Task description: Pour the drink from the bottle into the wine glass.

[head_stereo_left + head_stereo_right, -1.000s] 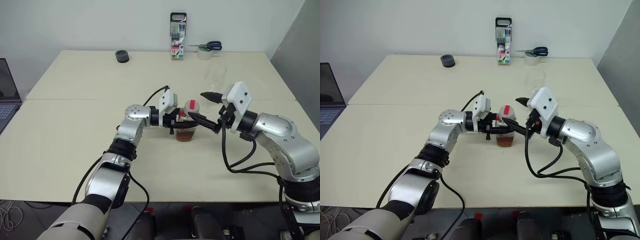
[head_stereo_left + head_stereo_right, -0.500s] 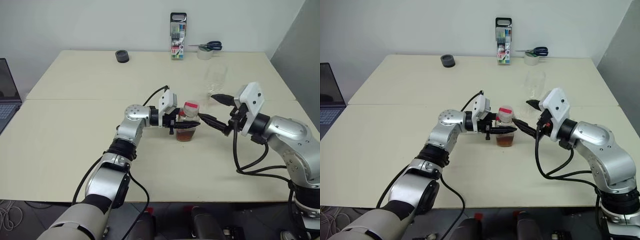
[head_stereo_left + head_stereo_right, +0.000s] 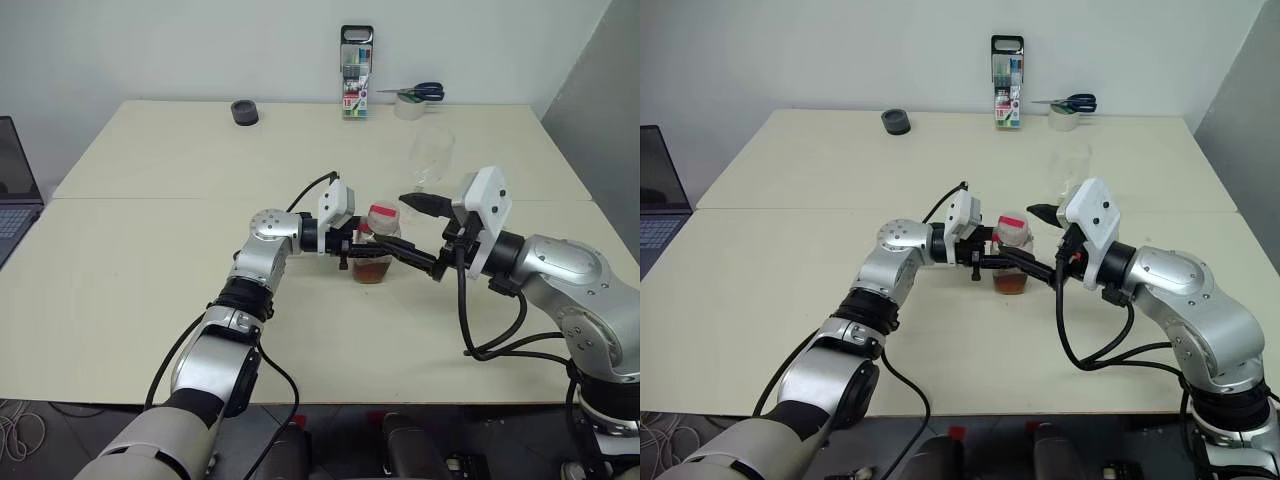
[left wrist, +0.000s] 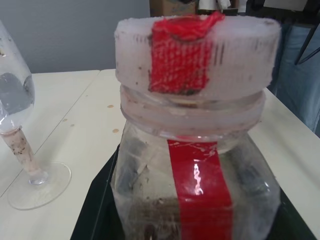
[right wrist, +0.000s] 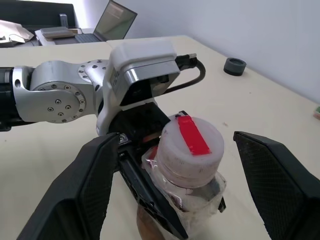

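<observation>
Cream table (image 3: pixel 150 230), laptop (image 3: pixel 15 190) at far left edge, black tape roll (image 3: pixel 243 112) at the back; left gripper (image 3: pixel 362 247) clamped on the bottle (image 3: pixel 378 243) body, holding it upright on the table mid-centre, amber drink (image 3: pixel 372 270) low in the bottom, cap (image 3: pixel 382 213) on. Half a second ago the right gripper (image 3: pixel 418 237) sat further right, clear of the bottle; it has now come back in, fingers spread wide with one either side of the cap, gripping nothing, so this looks like lining up to unscrew, pouring not started. Wine glass (image 3: pixel 430 156) stands behind and right of the bottle, near, not touching, looks empty. Pen case (image 3: pixel 356 72) and scissors (image 3: pixel 420 92) at back edge. Right wrist view shows the white cap with its red strip (image 5: pixel 192 136) from above, sitting between the open fingers (image 5: pixel 95 175); left wrist view instead gives the label (image 4: pixel 200 190) close up and the glass foot (image 4: pixel 37 185) resting on the table
</observation>
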